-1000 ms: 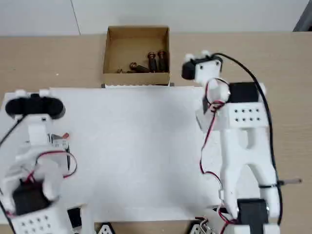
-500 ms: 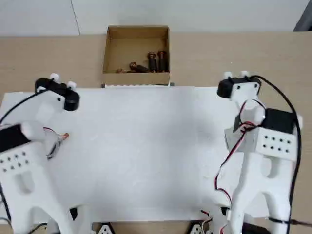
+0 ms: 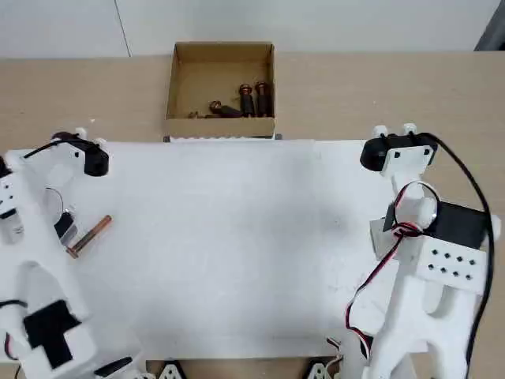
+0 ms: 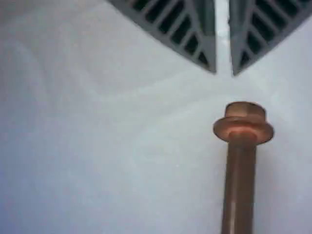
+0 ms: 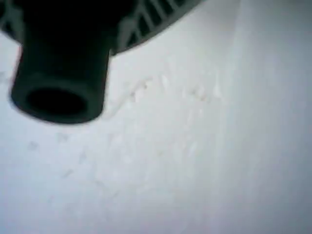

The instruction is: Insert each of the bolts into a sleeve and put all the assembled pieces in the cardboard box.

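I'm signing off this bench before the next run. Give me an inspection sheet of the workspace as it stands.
Surface: white sheet on a wooden table.
Job's things: one bolt loose on the sheet by the left arm; assembled pieces in the cardboard box; black sleeve in the right gripper.
Clutter: nothing seen.
Grippers: left gripper barely open, empty, near the bolt's head; right gripper shut on the sleeve.
Cables: red and black wires looped along the right arm.
Surroundings: pale wall behind the table.
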`<state>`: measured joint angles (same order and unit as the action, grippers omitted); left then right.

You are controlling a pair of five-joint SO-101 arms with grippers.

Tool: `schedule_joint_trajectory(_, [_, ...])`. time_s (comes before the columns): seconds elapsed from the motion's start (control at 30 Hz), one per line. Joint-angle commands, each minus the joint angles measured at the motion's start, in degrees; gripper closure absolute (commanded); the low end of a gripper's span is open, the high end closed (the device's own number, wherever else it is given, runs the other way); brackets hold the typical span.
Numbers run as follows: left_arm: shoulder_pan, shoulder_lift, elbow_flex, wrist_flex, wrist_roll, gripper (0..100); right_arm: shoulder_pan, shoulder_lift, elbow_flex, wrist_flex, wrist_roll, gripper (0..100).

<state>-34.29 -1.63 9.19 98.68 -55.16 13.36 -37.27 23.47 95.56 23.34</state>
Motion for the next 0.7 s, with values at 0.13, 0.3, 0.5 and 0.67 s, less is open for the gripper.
schedule_joint_trajectory(0.13, [0.1,1.8,-2.2,1.8,-2.5,91,0.5,-1.8,-0.3,-0.4,0.1,99.5])
schedule_joint_trajectory(0.3, [0.4,1.9,-3.2,1.3,-4.7,90,0.6,-1.8,-0.3,-0.4,-2.8,99.5])
schedule_joint_trajectory(0.5, [0.4,1.9,-2.9,0.4,-6.7,90,0.4,-1.8,-0.3,-0.4,-3.9,99.5])
schedule_joint_trajectory(0.67, [0.3,5.5,-3.1,0.4,-8.2,90,0.3,-1.8,-0.3,-0.4,-3.9,99.5])
